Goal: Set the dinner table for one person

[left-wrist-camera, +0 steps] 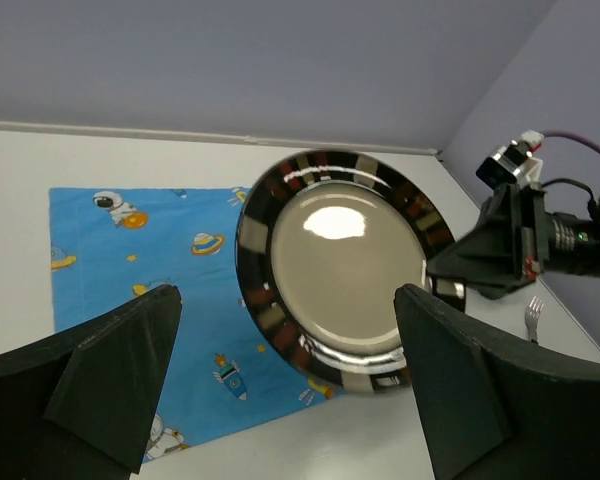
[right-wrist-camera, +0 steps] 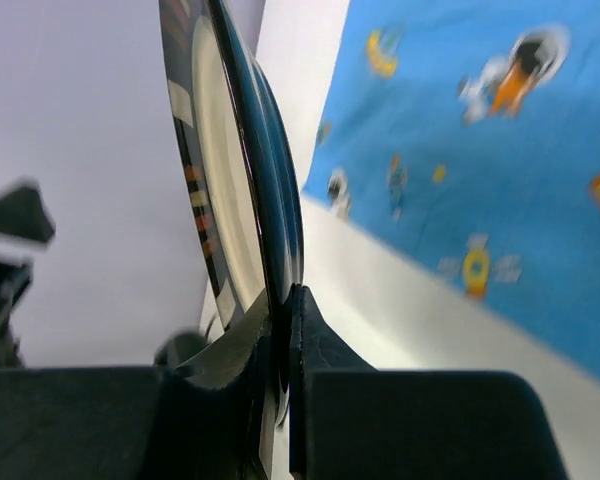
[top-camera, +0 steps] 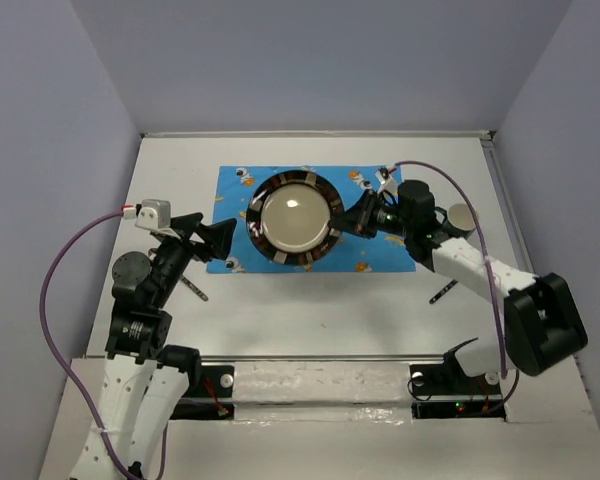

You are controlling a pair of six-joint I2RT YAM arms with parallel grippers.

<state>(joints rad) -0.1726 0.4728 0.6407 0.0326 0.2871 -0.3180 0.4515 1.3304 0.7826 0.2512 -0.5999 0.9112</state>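
Right end effector (top-camera: 346, 222): black, wedge-shaped fingers were closed to a narrow slit on the right rim of the plate (top-camera: 293, 215), one finger on each face of the rim.
Left end effector (top-camera: 206, 233): two matte black triangular fingers were spread wide with nothing between them, at the left edge of the placemat (top-camera: 232, 186) and just clear of the plate.
Counter (top-camera: 310, 320): a flat, matte white rectangular top filled most of the overhead view, running from the arm bases to the grey back wall and carrying everything else.
Thin utensil (top-camera: 193, 290): a slim dark metal piece lay on the near left of the counter beside the left arm; its kind could not be told.
Fork (top-camera: 442, 292): a slim metal fork lay on the near right of the counter, off the cloth and beside the right arm.
Placemat: a blue rectangular cloth printed with small astronauts, rockets and planets lay flat at mid-counter, its long sides running left to right.
Plate: round and glossy, with a pale beige centre and a broad dark rim crossed by shiny bands, it sat over the middle of the placemat, tilted in the left wrist view.
Round object (top-camera: 462, 214): a small grey disc shape sat right of the placemat, partly hidden by the right arm.
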